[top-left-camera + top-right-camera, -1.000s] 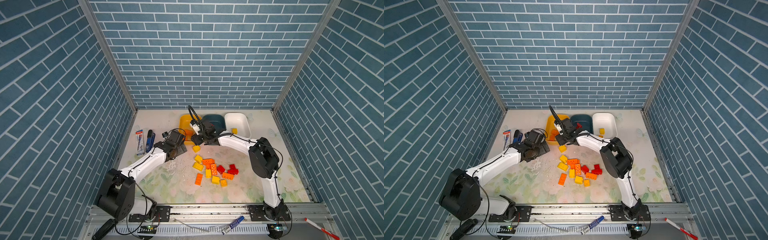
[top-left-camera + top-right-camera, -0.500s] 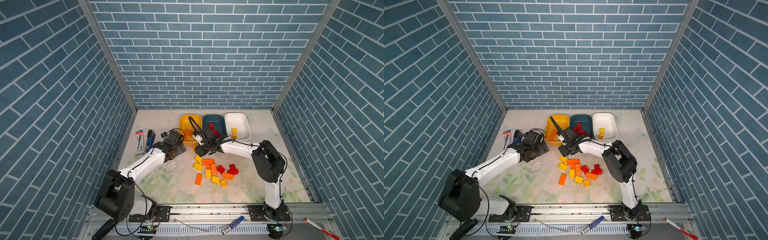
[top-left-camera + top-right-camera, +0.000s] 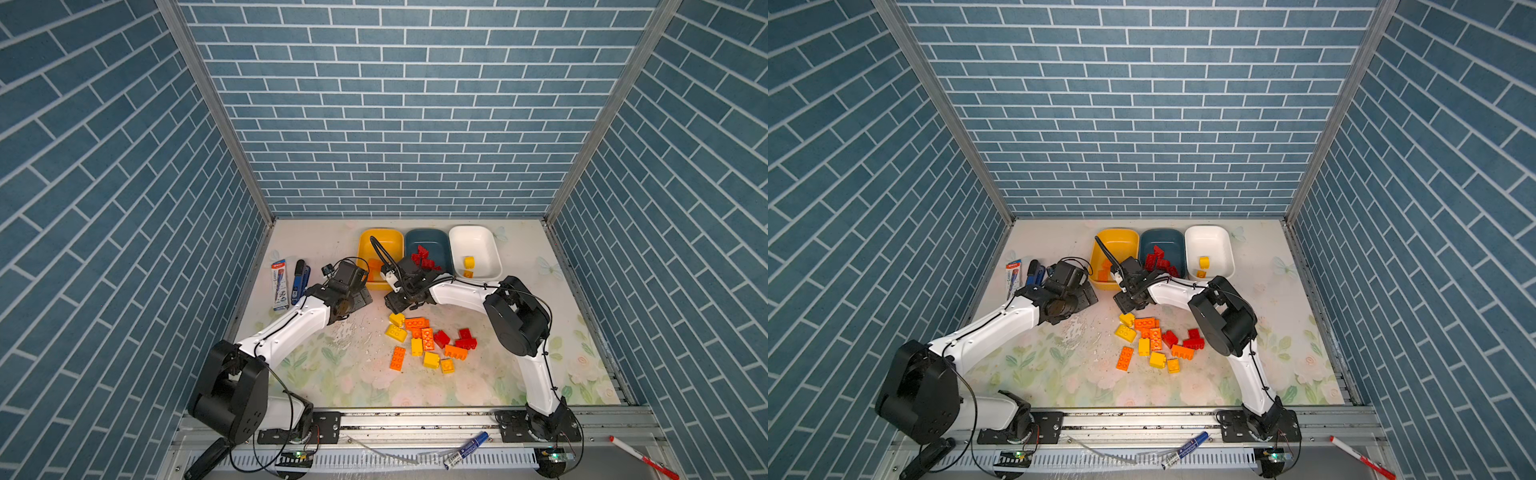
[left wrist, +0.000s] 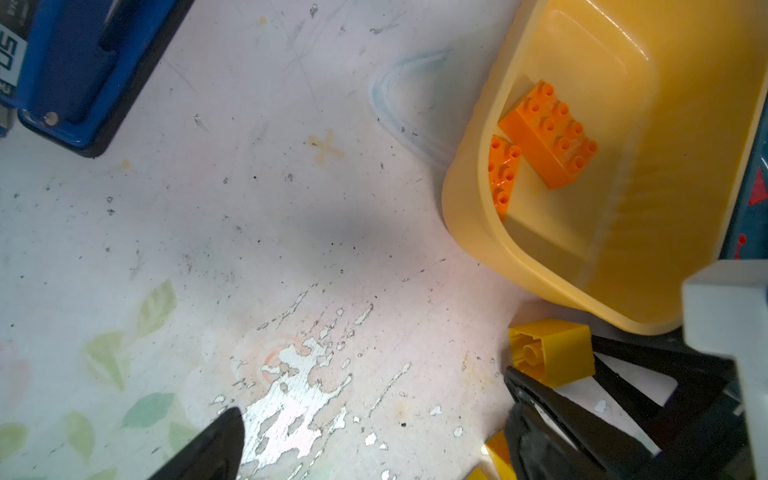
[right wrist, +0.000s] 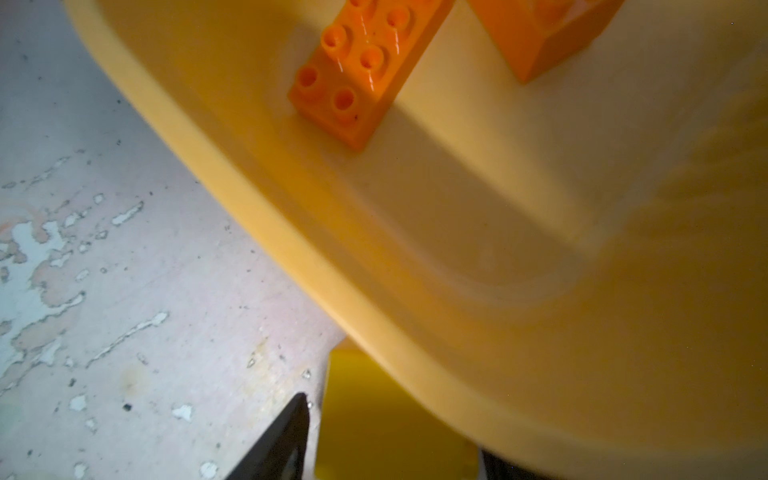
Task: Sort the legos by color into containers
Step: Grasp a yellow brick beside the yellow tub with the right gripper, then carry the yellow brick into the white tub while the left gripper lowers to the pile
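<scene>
Three containers stand in a row at the back: yellow (image 3: 388, 237), dark teal (image 3: 428, 237) and white (image 3: 478, 241). Orange legos (image 4: 548, 133) lie in the yellow one, red legos (image 3: 424, 259) in the teal one, yellow legos (image 3: 468, 262) in the white one. My right gripper (image 3: 397, 303) is down on the table just in front of the yellow container, open, its fingers close on either side of a small yellow lego (image 5: 386, 415), also seen from the left wrist (image 4: 548, 353). My left gripper (image 4: 374, 449) is wide open over bare table beside it. Several mixed legos (image 3: 428, 340) lie mid-table.
A blue stapler (image 3: 299, 280) and a marker pack (image 3: 279, 284) lie by the left wall, close behind my left arm. A blue marker (image 3: 465, 446) and a red pen (image 3: 640, 457) rest on the front rail. The yellow container's rim (image 5: 291, 257) is right beside my right fingers.
My right gripper has come back from over the containers and dropped to the table around the yellow lego in front of the yellow container. The left arm has barely moved.
</scene>
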Controlling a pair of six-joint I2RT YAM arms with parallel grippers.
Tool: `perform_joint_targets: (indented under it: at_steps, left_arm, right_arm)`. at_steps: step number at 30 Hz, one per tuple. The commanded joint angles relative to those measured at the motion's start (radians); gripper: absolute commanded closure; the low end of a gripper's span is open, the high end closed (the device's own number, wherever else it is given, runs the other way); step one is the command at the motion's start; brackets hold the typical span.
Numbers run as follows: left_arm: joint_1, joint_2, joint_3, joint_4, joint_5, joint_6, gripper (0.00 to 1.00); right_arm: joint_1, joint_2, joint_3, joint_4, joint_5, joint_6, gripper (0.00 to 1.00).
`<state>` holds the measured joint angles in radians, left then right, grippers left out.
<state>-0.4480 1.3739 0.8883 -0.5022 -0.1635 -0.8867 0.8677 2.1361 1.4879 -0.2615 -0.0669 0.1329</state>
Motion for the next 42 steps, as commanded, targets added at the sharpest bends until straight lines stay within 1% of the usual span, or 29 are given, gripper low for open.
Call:
perform_joint_targets:
  at_steps: [1, 6, 11, 14, 15, 16, 17, 20, 23, 26, 28, 30, 33, 35, 37, 39, 42]
  left_arm:
    - [0.006, 0.002, -0.017, 0.000, 0.003, -0.004, 0.01]
    - [0.007, 0.002, -0.018, 0.007, 0.007, -0.004, 0.01]
    - [0.005, -0.004, -0.018, 0.005, 0.004, -0.001, 0.01]
    - [-0.010, -0.006, -0.006, -0.001, -0.014, 0.017, 0.01]
    - [-0.023, -0.004, 0.004, -0.013, -0.032, 0.024, 0.01]
    - [-0.039, 0.001, 0.020, -0.030, -0.055, 0.034, 0.01]
    - [-0.056, 0.008, 0.043, -0.048, -0.079, 0.046, 0.01]
    - [-0.106, 0.033, 0.094, -0.075, -0.127, 0.079, 0.01]
    - [-0.148, 0.058, 0.121, -0.054, -0.139, 0.115, 0.01]
    - [-0.178, 0.077, 0.137, -0.027, -0.137, 0.157, 0.01]
    - [-0.190, 0.087, 0.150, -0.012, -0.120, 0.196, 0.01]
    - [-0.211, 0.093, 0.167, 0.008, -0.098, 0.264, 0.01]
    - [-0.251, 0.109, 0.206, 0.011, -0.077, 0.368, 0.01]
    - [-0.278, 0.125, 0.233, 0.009, -0.059, 0.436, 0.01]
    - [-0.300, 0.146, 0.256, 0.009, -0.019, 0.507, 0.01]
    - [-0.328, 0.171, 0.285, -0.006, 0.021, 0.595, 0.01]
    - [-0.378, 0.224, 0.345, -0.078, 0.057, 0.744, 0.01]
  right_arm:
    - [0.007, 0.021, 0.037, 0.007, 0.015, 0.026, 0.39]
    - [0.008, 0.010, 0.024, 0.012, 0.026, 0.023, 0.49]
    - [0.007, -0.048, -0.029, 0.057, 0.025, 0.007, 0.57]
    - [0.007, -0.114, -0.073, 0.077, -0.010, -0.030, 0.59]
    - [0.007, -0.138, -0.091, 0.084, -0.016, -0.046, 0.59]
    - [0.007, -0.168, -0.111, 0.086, -0.054, -0.068, 0.60]
    - [0.007, -0.199, -0.129, 0.085, -0.068, -0.092, 0.60]
    - [-0.001, -0.294, -0.186, 0.087, -0.086, -0.135, 0.60]
    - [-0.040, -0.386, -0.245, 0.108, -0.090, -0.124, 0.59]
    - [-0.112, -0.459, -0.292, 0.140, -0.092, -0.057, 0.59]
    - [-0.170, -0.499, -0.323, 0.166, -0.090, 0.003, 0.59]
    - [-0.242, -0.531, -0.351, 0.189, -0.074, 0.074, 0.59]
    - [-0.343, -0.546, -0.370, 0.180, -0.033, 0.146, 0.59]
    - [-0.404, -0.537, -0.364, 0.153, -0.027, 0.179, 0.58]
    - [-0.455, -0.521, -0.352, 0.122, -0.027, 0.191, 0.58]
    - [-0.495, -0.499, -0.337, 0.100, 0.007, 0.192, 0.57]
    - [-0.537, -0.450, -0.293, 0.052, 0.048, 0.183, 0.56]
